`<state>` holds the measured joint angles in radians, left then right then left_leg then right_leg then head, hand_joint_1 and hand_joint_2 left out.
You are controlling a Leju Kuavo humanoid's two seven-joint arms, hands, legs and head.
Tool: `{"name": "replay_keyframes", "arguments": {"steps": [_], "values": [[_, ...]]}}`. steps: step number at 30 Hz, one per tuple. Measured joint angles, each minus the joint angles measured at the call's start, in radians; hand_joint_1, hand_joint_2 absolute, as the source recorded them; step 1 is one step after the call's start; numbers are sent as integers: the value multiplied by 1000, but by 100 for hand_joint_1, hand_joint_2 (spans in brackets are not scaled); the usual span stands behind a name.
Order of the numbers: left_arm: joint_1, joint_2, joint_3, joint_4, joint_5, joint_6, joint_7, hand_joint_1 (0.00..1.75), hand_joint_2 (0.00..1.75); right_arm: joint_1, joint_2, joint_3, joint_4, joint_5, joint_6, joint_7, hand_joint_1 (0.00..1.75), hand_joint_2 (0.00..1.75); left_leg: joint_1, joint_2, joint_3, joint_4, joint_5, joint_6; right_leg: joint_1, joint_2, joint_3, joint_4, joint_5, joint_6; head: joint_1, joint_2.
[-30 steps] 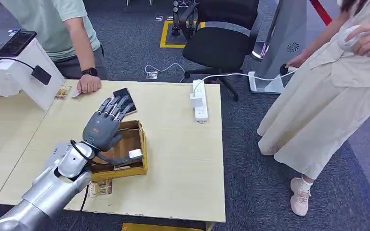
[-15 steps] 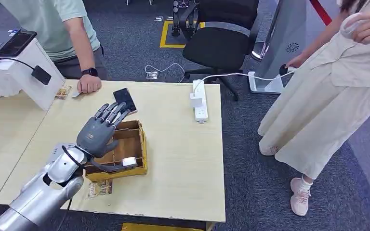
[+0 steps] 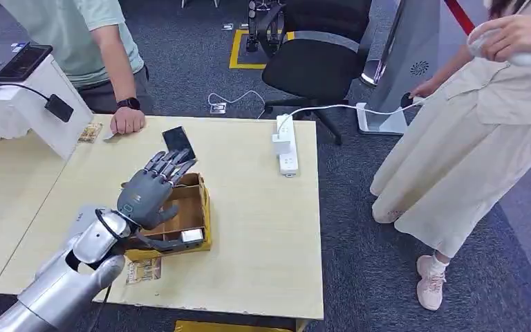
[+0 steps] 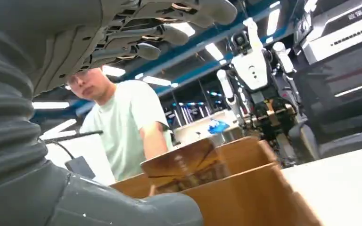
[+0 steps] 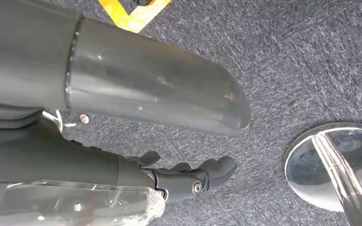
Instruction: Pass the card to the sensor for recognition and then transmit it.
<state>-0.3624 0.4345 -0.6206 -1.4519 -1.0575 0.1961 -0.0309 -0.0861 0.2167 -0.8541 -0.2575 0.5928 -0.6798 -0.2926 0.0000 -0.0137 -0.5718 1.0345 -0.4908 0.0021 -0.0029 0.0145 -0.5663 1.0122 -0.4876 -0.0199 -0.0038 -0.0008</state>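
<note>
Two people stand by a pale wooden table (image 3: 263,228) in the head view, one in a green shirt with a hand (image 3: 127,121) resting at the far edge, one in a cream dress off to the right. The left hand (image 3: 153,188) is held over an open cardboard box (image 3: 204,207), fingers spread and nothing gripped, the thumb reaching down inside. A black phone (image 3: 178,142) lies just beyond the box, a white power strip (image 3: 285,145) well apart to the right, and a printed card on the table (image 3: 143,271) lies just in front of the box. Dark carpet and an office chair (image 3: 318,62) lie beyond.

In the left wrist view, a brown piece, likely a divider of the box, seems to stand upright inside the box, close under the open fingers. It is judged that the card could be missed if the fingers close too high, that the light box could be dragged along, and that the person's hand could be brushed on the way to the sensor.

In the right wrist view, the right hand (image 5: 188,181) hangs over grey carpet; nothing is seen in it, and it is fully open.
</note>
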Motion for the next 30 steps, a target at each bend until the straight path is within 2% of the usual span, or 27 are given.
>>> {"name": "replay_keyframes", "arguments": {"steps": [5,8,12,22,30], "values": [[-16,-12,-8,-6,6,-31,6,0,175,0,0,0,0,8,0,3,0,0,0,0,0,0,0,0,0,0,0,0,0,0,0,0],[-70,-14,-33,14,21,-105,-8,0,175,-3,0,0,0,19,1,10,0,0,0,0,0,0,0,0,0,-1,0,0,0,0,0,0],[-156,-23,-76,73,46,-153,-34,0,175,-8,0,3,0,39,1,21,0,0,0,0,0,0,1,0,0,0,0,0,1,0,0,0],[-274,-52,-140,181,50,-152,-36,0,175,-12,0,10,0,59,0,36,0,0,0,0,0,0,1,0,0,0,0,0,1,0,0,0],[-308,-69,-163,233,49,-147,-35,0,175,-12,1,16,0,60,1,39,0,0,0,0,0,0,1,0,0,0,0,0,1,0,0,0]]}}
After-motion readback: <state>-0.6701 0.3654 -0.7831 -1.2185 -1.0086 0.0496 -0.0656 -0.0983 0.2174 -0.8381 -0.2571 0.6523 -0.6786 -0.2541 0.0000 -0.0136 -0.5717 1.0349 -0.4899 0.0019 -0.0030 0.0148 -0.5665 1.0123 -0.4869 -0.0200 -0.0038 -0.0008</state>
